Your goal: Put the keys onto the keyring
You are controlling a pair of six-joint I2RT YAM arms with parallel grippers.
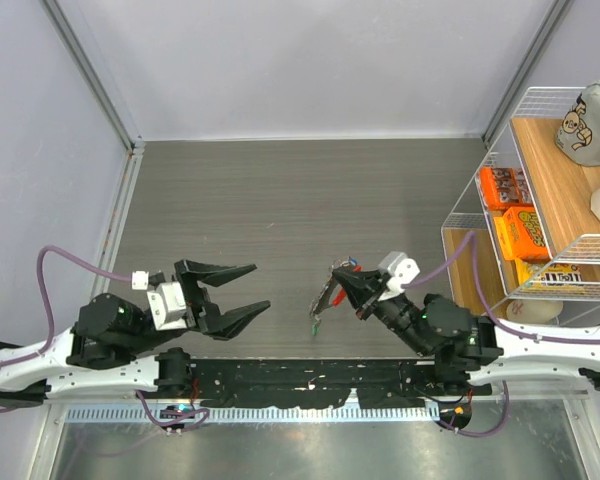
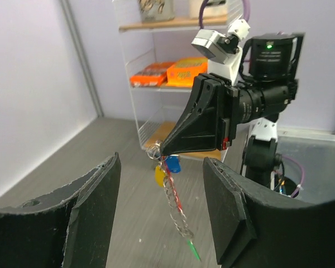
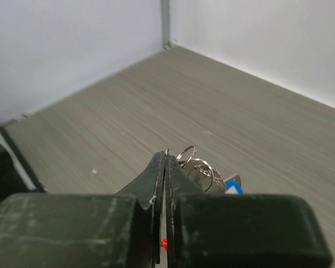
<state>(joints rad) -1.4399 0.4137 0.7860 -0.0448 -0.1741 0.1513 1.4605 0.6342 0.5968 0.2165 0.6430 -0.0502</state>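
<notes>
My right gripper [image 1: 337, 277] is shut on the keyring [image 3: 188, 153], pinching the thin metal ring at its fingertips above the table. In the left wrist view the keys' blue tag [image 2: 173, 163] and yellow tag [image 2: 159, 175] hang just under the ring. The silvery chain [image 2: 177, 204] dangles below them beside a thin red tag. A green tag [image 2: 193, 250] sits at the chain's low end. My left gripper [image 1: 259, 287] stands open to the left, facing the bunch and apart from it, its fingers [image 2: 97, 206] either side of the hanging chain in its own view.
A white wire shelf [image 1: 500, 130] stands at the right edge with orange snack packs [image 1: 505, 187] and a yellow box on it. Grey walls close the back and the left. A black rail runs along the near edge between the arm bases.
</notes>
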